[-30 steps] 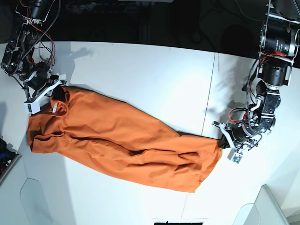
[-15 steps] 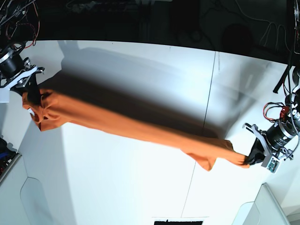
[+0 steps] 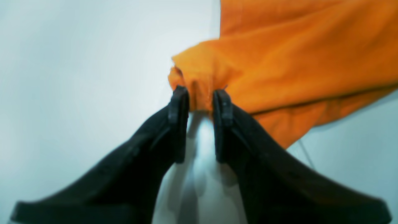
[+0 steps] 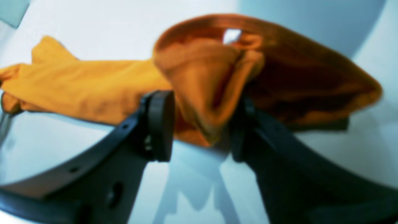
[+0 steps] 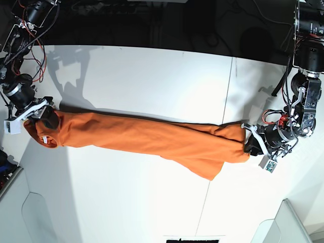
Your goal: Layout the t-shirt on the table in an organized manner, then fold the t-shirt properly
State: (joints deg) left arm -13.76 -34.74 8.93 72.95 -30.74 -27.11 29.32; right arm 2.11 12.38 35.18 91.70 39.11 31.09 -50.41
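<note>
Layout step: shirt [image 5: 152,139] stretched as narrow rope across tabletop [image 5: 152,76]. Left end effector [image 3: 200,101] releasing hem at right; right end effector [image 4: 200,124] half open at collar at left. Next: lay down, spread width flat.

I see both grippers, the left gripper [image 5: 255,143] and the right gripper [image 5: 40,115], as matte black curved fingers on white mounts, with dark motor housings above the table [image 5: 152,76] trailing loose red and black wires.
</note>
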